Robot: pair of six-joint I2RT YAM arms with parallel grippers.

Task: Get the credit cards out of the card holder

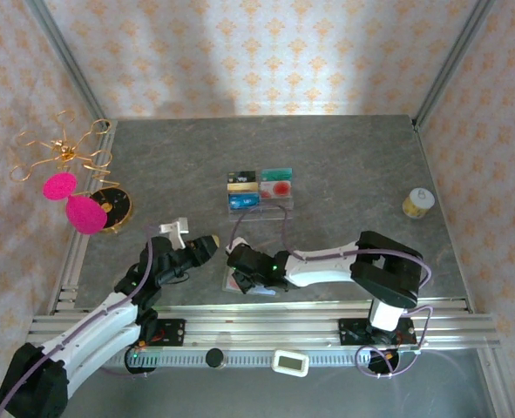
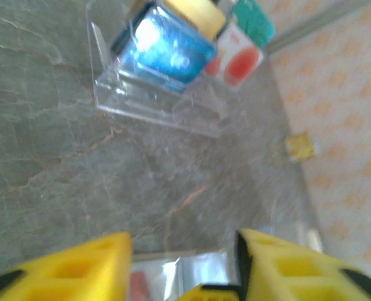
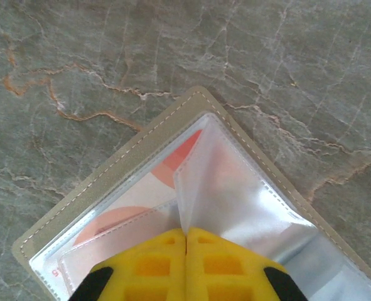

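Open card holder [image 3: 110, 172] on table [image 1: 344, 157], near side of acrylic tray [image 1: 259, 207]; your right pincer [image 3: 185, 235] clamped on its clear sleeve [image 3: 235, 188]; left pincer [image 2: 184, 251] apart; peel sleeve gently, let left draw blotched card [image 3: 179, 157].

The card holder [image 3: 110, 172] lies open on the table [image 1: 344, 157], close to its near edge, directly under my right gripper [image 3: 185, 237], whose fingers meet on one of its sleeves. A credit card [image 3: 182, 153] sits inside a sleeve. My left gripper [image 1: 210, 245] hangs just left of the holder. Behind the holder, mid-table, stands the tray [image 1: 261, 207] with more cards [image 1: 278, 181] in it. A jar [image 1: 416, 203] stands far right, a wire stand [image 1: 64, 157] far left.
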